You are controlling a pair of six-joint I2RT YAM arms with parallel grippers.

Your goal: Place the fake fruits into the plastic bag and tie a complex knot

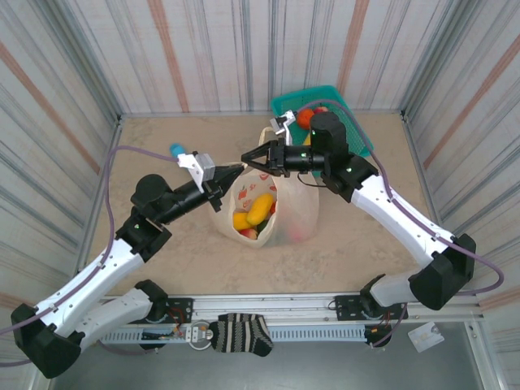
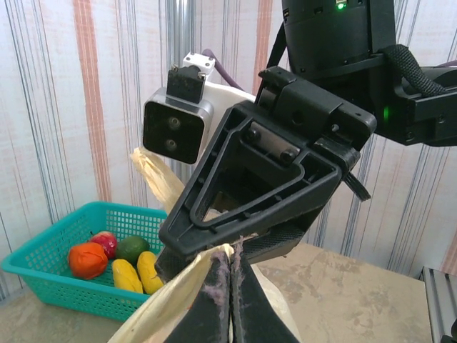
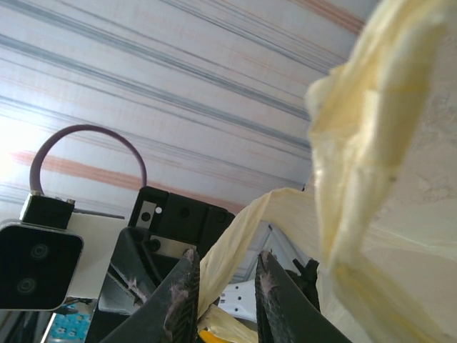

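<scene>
left gripper (image 2: pixel 230 259) clamped shut on plastic bag (image 1: pixel 301 213) film | right gripper (image 3: pixel 226 261) part-open astride handle (image 3: pixel 239 232) | risk: thin handle slips out before pinch

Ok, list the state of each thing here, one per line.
plastic bag: mouth open, top held up off the table.
fruits in the bag: already inside.
fruits in the basket: not yet bagged.
teal basket: holds several fruits.
left gripper: shut on the bag's film.
right gripper: jaws apart, a strip of the bag between them.
</scene>
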